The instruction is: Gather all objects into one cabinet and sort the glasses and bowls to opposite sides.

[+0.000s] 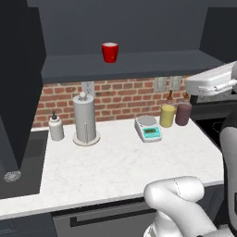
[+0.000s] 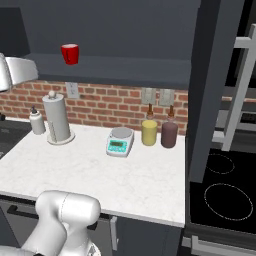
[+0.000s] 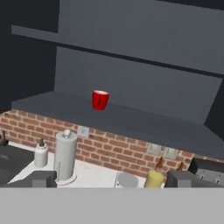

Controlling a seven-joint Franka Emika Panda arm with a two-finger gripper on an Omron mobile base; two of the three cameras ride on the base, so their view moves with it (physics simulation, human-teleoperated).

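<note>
The red cup (image 1: 110, 52) stands up straight on the wide shelf of the dark cabinet (image 1: 139, 62). Its open mouth points up, and it gets a little thinner toward the bottom. It sits alone, near the middle of the shelf, a bit to the left. The cabinet doors are swung open.

The gripper (image 3: 111, 178) is let go and wide open, with nothing in it. Its two dark fingertips (image 3: 37, 178) stand far apart, low in the hand view, well away from the cup.

Below the shelf is a white counter (image 1: 120, 166) by a brick wall. On it stand a paper-towel roll (image 1: 85, 119), a small white bottle (image 1: 56, 127), a kitchen scale (image 1: 148, 128), a yellow jar (image 1: 167, 115) and a maroon jar (image 1: 183, 114). The two jars stand just beside each other, maybe touching.
</note>
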